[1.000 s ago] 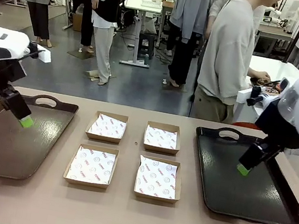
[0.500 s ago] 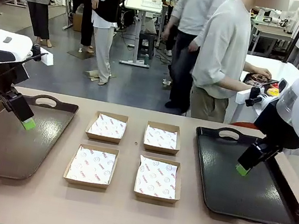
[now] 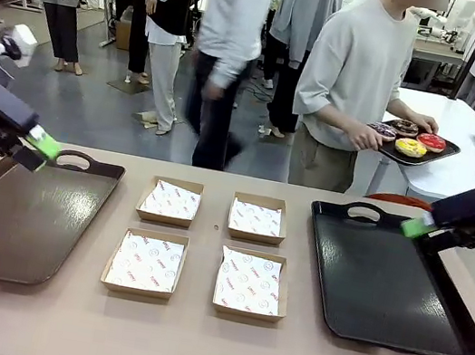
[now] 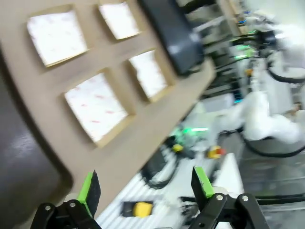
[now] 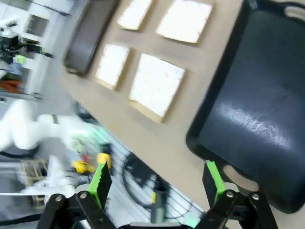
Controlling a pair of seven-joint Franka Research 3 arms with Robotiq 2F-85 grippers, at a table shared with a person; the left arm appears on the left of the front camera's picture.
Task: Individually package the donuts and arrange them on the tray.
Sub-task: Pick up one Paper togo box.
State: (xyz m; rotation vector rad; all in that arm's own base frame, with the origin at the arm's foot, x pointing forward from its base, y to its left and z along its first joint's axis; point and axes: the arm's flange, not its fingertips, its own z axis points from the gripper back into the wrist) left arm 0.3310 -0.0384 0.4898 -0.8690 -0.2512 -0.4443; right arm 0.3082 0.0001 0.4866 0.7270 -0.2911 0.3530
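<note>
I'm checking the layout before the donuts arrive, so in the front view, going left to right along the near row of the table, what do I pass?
Brown tray → near-left paper-lined box → near-right paper-lined box → black tray.

Glossy black tray, matt cardboard boxes

Left end effector and right end effector are black, green-padded.
</note>
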